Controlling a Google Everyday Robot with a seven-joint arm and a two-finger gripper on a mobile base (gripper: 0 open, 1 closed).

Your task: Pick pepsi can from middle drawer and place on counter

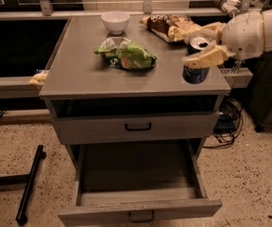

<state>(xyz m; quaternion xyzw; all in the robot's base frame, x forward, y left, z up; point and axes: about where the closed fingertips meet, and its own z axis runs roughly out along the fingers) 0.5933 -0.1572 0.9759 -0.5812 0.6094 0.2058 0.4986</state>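
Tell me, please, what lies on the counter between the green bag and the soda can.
Nothing: the camera view shows bare counter between the green bag and the soda can, which the gripper holds near the right edge.

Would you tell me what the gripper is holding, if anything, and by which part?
The gripper grips the pepsi can's upper sides, at the counter's right edge.

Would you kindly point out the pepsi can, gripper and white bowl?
pepsi can (196, 74), camera view, blue side.
gripper (191, 48), camera view, between fingertips, at right edge of counter (89, 74).
white bowl (115, 22), camera view, front wall.
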